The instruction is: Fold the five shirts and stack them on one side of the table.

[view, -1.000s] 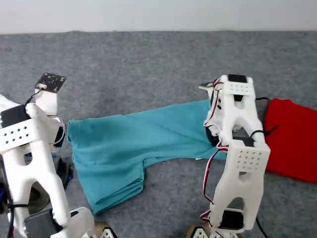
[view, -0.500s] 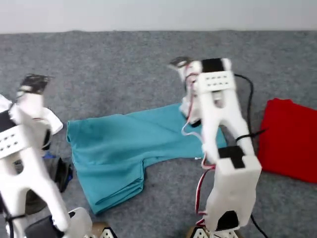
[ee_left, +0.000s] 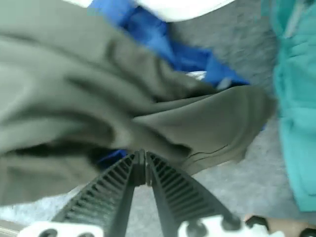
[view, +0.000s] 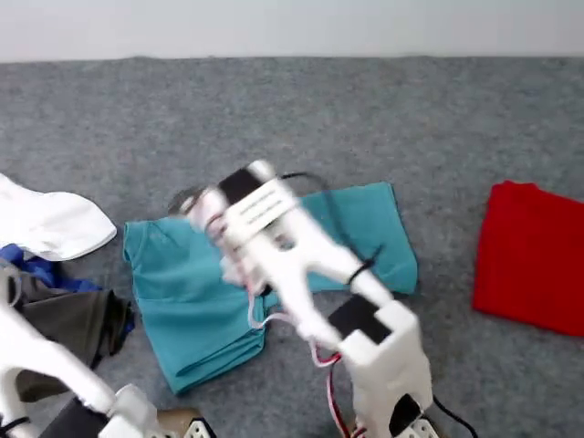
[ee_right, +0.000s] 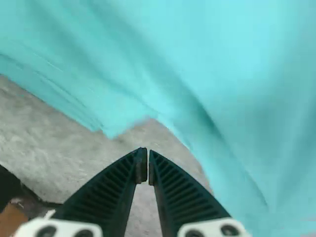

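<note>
We are hovering the right gripper (ee_right: 142,165), jaws pressed together, nearer the teal shirt (ee_right: 207,74) than the left gripper (ee_left: 141,170), likewise closed.

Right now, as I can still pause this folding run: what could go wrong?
The shut right gripper hangs low over the folded edge of the teal shirt; it may snag and undo the fold. The olive shirt overlaps the blue shirt under the left gripper, so one grab might lift both.
</note>
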